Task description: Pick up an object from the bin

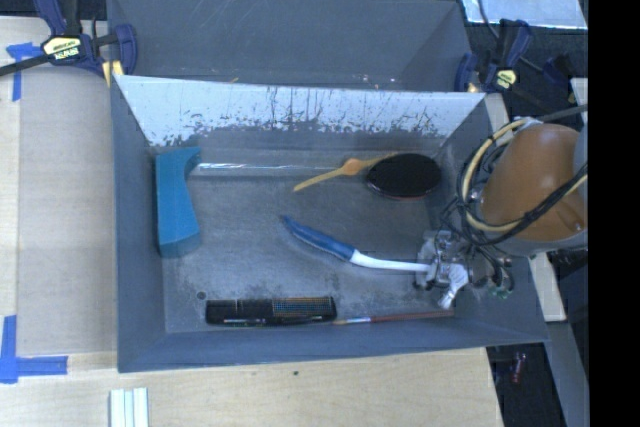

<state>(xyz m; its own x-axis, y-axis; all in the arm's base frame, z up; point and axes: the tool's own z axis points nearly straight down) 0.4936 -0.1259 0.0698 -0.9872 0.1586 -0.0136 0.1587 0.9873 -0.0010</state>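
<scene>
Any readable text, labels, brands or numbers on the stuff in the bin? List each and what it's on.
No readable text.
Black flat bar, lowest in the view: faint pale marks along its right half, too small to read.
Blue block: no print visible.
Blue-and-white toothbrush: no print visible.
Black round-headed brush with pale handle: no print visible.

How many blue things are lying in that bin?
2. A blue block at the left; a blue-and-white toothbrush in the middle, head toward the gripper. The arm may hide more.
</scene>
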